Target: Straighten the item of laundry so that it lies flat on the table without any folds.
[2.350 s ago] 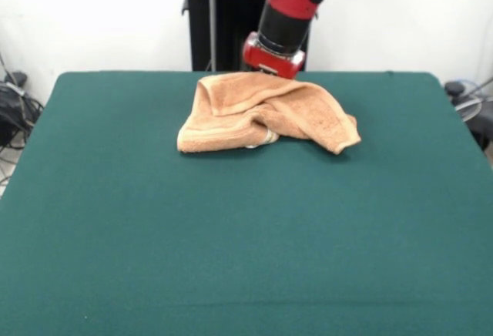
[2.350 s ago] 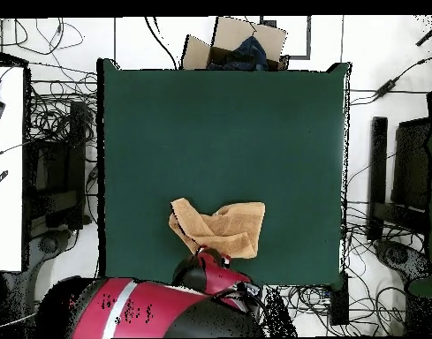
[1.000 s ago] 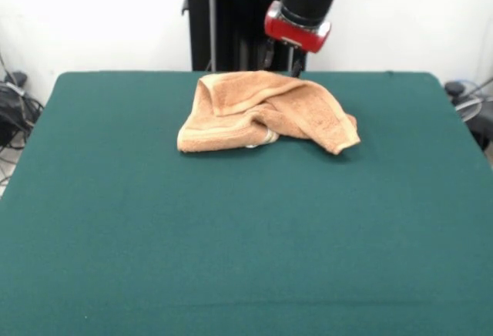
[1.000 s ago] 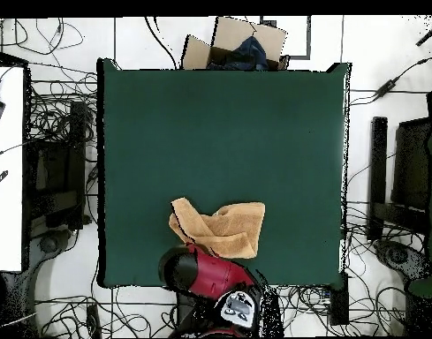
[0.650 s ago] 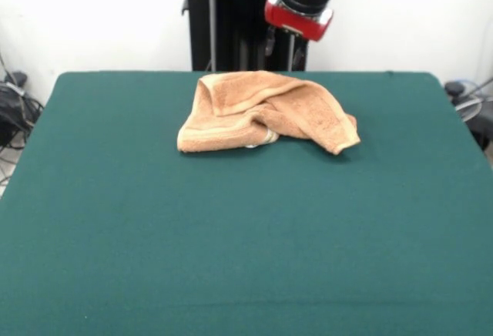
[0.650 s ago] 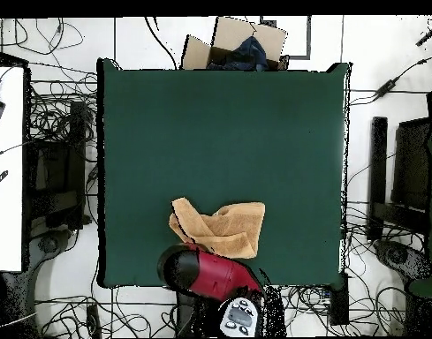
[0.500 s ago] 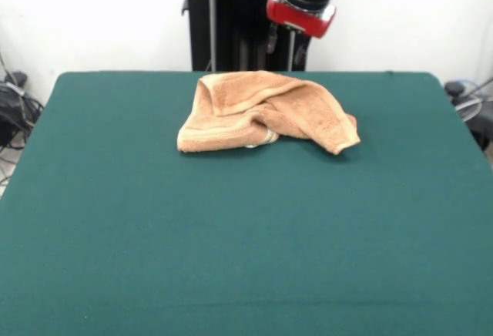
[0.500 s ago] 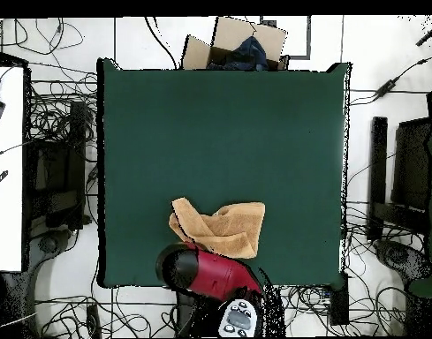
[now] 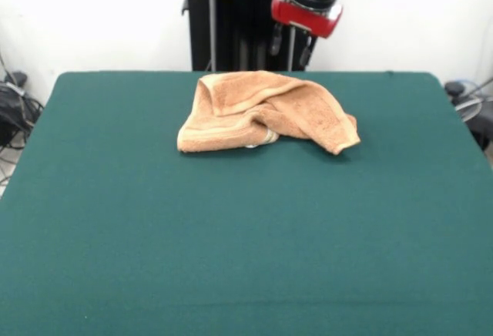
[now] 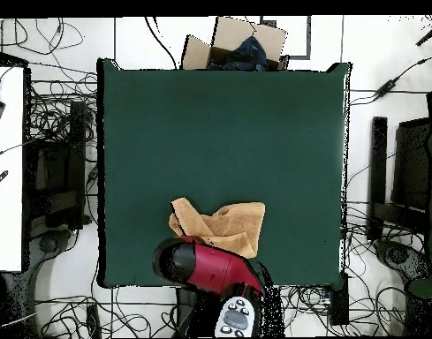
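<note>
1. Toward the far edge of the green surface [image 9: 246,228], a little off its middle, lies the peach-orange towel [image 9: 266,112], bunched and folded over itself rather than spread.
2. One hemmed border runs along its near-left side, a loose corner points out at the near right [image 9: 343,145], and a small pale tag seems to peek from the fold in the middle.
3. Above the towel's far edge hangs the end effector [image 9: 291,45], clear of the cloth; two thin fingers [image 9: 275,42] show below the red collar, set apart with nothing between them.
4. Seen from overhead, the red arm [image 10: 210,269] covers the towel's edge nearest the robot's base, so that side of the cloth [image 10: 221,226] cannot be read there.
5. By my judgement the task is far from done: the upper layer is doubled over the lower, and a fresh grasp is the step in hand.
6. To do it well, the grip should take only the top layer, at a free corner or hemmed edge, not the thick middle bulge where several layers would be pinched together.
7. The protruding near-right corner looks the clearest hold; drawing it low and outward, away from the bulk, should open the fold.
8. Terry cloth likely clings to the felt-like cover, so a slow low drag may help, while a high lift risks the whole towel trailing along still crumpled.
</note>
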Controlling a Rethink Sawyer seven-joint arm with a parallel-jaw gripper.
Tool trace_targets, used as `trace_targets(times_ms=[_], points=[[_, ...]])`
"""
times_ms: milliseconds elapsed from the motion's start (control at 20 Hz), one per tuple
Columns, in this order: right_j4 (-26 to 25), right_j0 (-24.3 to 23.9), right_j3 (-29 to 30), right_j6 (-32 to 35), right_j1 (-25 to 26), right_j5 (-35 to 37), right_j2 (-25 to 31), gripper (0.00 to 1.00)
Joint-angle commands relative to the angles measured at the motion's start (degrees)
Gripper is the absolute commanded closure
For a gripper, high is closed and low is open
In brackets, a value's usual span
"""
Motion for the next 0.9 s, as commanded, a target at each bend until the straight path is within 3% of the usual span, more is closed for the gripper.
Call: trace_targets(times_ms=[50, 900], points=[[0.1, -1.8, -4.9, 7.5, 1.7, -0.4, 3.8, 0.0], [-3.2, -5.8, -9.3, 3.7, 4.3, -6.5, 8.9, 0.0]])
